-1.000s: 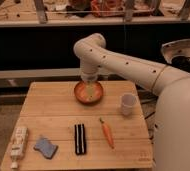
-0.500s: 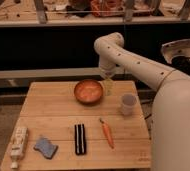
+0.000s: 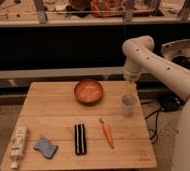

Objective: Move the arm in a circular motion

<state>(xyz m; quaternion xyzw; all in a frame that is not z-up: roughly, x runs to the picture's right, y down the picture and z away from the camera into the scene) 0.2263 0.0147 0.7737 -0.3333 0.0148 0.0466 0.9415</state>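
Bench: a flat rectangular top of pale wood planks with visible seams running along its length and a matte surface.

The arm: glossy white, built of thick rounded tube segments marked with small dark dots. It enters from the right side, rises to a bent elbow beyond the far right corner of the bench, then drops straight down over the right edge region.

Gripper: a narrow, pale yellowish, translucent tip at the lower end of the arm, pointing down. It hangs directly over a cup near the far right corner. Whether it touches the rim cannot be told. How far it is open cannot be told, but it has hold of nothing.

Cup: small, pale and cylindrical, upright, close to the right edge.

Bowl: round, orange-brown, with a smooth glossy inside, near the middle of the far edge and apart from the cup.

Carrot: orange and tapered, lying flat towards the near right corner.

Dark bar: a black oblong with ridged lines along its length, lying near the middle of the near edge.

Sponge: blue, soft-looking and roughly rectangular, left of the dark bar by the near edge.

Bottle: white and elongated, lying flat along the left edge at the near left corner.
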